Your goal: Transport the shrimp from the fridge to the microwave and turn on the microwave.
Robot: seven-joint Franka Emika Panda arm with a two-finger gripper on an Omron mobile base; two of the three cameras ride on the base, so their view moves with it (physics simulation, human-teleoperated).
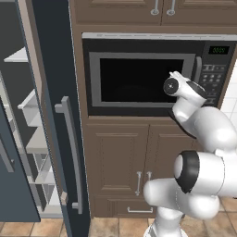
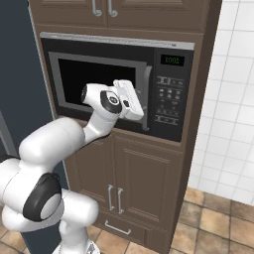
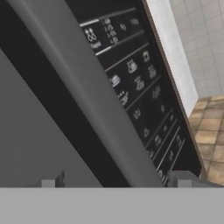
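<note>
Kitchen, built-in microwave, wooden cabinets, fridge

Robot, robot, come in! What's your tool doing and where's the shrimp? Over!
Tool open, up at the microwave handle. Microwave door shut. Fridge door open beside it. Can't see the shrimp. Over.

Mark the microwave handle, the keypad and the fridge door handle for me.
microwave handle (image 2: 147,96): right base view, mid bar.
keypad (image 2: 169,100): right base view, button rows.
fridge door handle (image 1: 70,148): left base view, middle of grey bar.

black microwave, door shut, green display lit, beside the open dark fridge with pale shelves
</note>
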